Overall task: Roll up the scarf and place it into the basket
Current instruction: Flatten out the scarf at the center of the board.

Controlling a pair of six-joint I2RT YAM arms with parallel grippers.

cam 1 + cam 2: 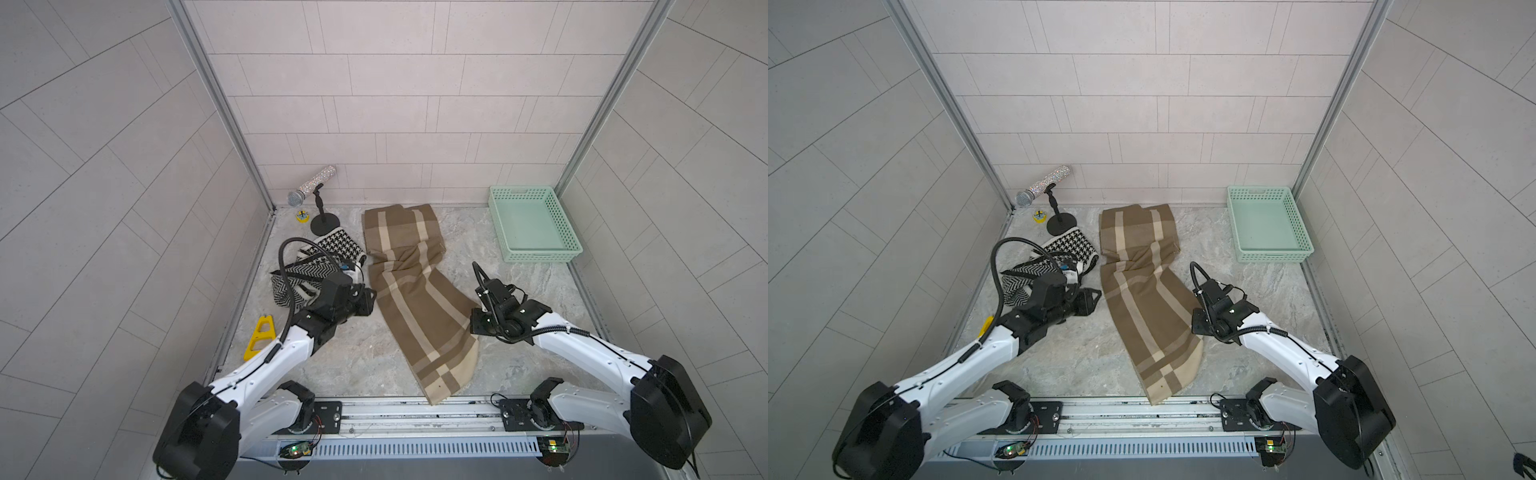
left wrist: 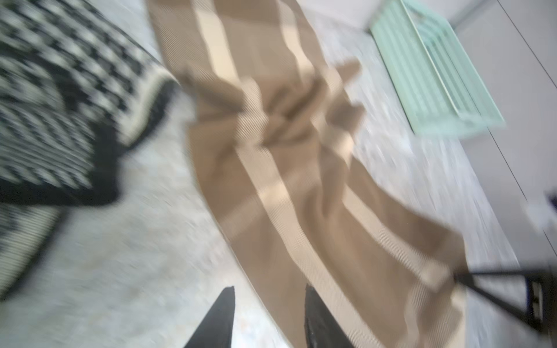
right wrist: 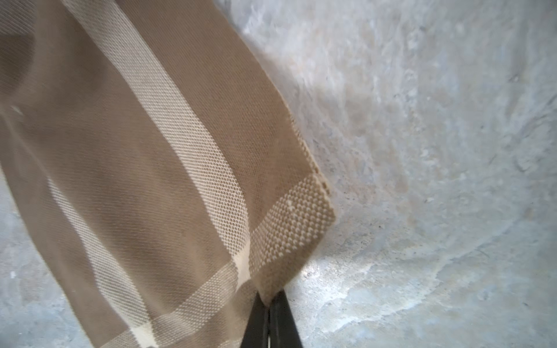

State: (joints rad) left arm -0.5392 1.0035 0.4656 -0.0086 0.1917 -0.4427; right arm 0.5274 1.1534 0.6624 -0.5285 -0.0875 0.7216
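Note:
A brown scarf [image 1: 415, 291] [image 1: 1146, 291] with cream stripes lies lengthwise down the middle of the marble table, bunched near its middle. The empty mint-green basket [image 1: 540, 254] [image 1: 1273, 257] stands at the back right. My right gripper [image 3: 270, 296] is shut on the scarf's [image 3: 135, 150] edge by a corner, at the cloth's right side [image 1: 473, 328]. My left gripper [image 2: 269, 287] is open at the scarf's [image 2: 286, 150] left edge, one finger above the cloth and one above the table, holding nothing. The left wrist view is blurred and shows the basket [image 2: 434, 75] beyond.
A black-and-white patterned cloth [image 1: 320, 266] lies crumpled behind the left arm. A glittery microphone [image 1: 311, 187] on a black stand sits at the back left, with a small yellow item [image 1: 303, 216] beside it. A yellow tool [image 1: 259, 336] lies by the left wall.

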